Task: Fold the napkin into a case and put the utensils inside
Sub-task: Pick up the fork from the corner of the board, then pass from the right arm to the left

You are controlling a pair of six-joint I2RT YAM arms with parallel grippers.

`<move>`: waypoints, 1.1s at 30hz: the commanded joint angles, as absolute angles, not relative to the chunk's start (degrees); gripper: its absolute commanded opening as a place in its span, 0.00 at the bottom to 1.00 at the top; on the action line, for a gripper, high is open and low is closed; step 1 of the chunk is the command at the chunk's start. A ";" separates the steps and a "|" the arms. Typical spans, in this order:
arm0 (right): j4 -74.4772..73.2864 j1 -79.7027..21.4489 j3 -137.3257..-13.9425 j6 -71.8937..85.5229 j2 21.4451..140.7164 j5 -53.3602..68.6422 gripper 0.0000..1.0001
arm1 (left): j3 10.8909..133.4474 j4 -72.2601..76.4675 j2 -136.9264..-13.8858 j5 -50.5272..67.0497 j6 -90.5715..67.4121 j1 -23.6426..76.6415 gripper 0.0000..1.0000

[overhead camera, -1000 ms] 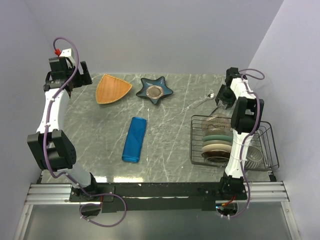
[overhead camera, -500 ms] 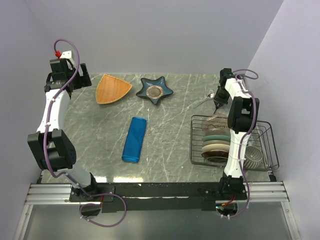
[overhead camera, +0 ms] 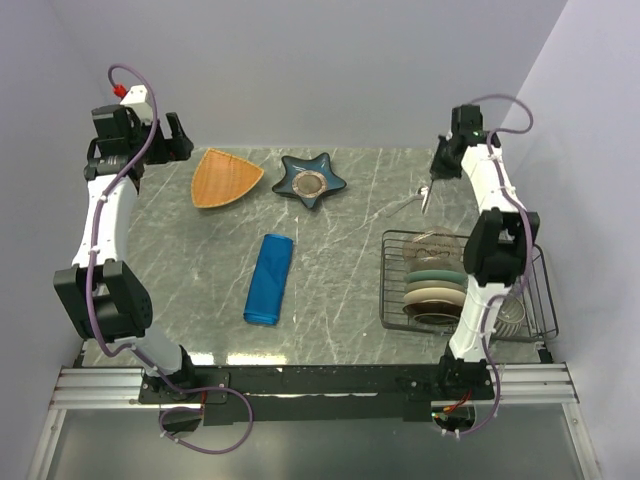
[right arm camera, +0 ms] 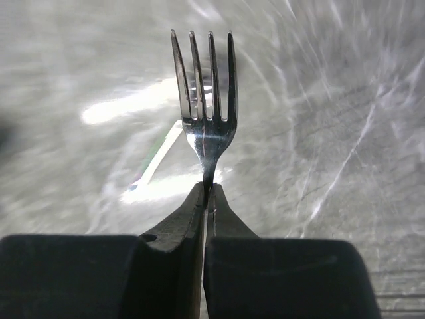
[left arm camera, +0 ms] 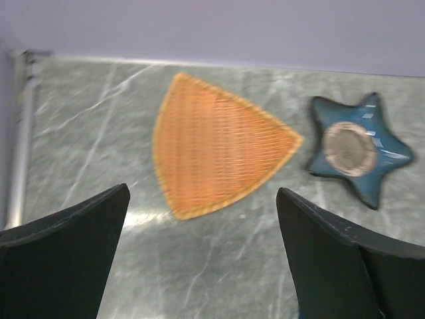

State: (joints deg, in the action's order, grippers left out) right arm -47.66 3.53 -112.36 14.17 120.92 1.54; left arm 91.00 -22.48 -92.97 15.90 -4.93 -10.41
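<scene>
The right gripper is pinching the fork by its neck, tines pointing away. It has lifted the fork off the far right of the marble table (half a second ago it was down low). The blue case lies mid-table. The left gripper hangs spread over the orange triangular dish.

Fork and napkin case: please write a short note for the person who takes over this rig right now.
Left gripper: open, empty, hovering by the orange dish.
Right gripper: shut on the fork, pinched at its neck.
Case: folded, lying flat in the centre of the top view, both utensils outside it.
Spoon: lying on the table near the dish rack.
Left to do: carry the fork to the Case, slide it in, then the Spoon.
</scene>
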 commanded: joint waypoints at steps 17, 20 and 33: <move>-24.61 -33.21 -107.06 5.63 96.33 11.51 0.00 | 82.45 8.61 -85.52 45.37 -26.55 8.51 0.81; -24.00 -35.50 -105.48 4.75 95.10 11.60 0.00 | 81.21 7.21 -84.03 42.20 -23.56 11.86 0.78; -22.42 -40.34 -101.52 2.91 91.41 10.28 0.00 | 78.75 11.69 -83.05 40.95 -26.98 14.59 0.68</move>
State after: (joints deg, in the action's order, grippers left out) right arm -26.41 -38.85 -102.35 4.54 95.31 11.42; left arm 78.94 7.94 -84.07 41.06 -25.08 13.72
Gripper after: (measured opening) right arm 0.020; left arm 0.708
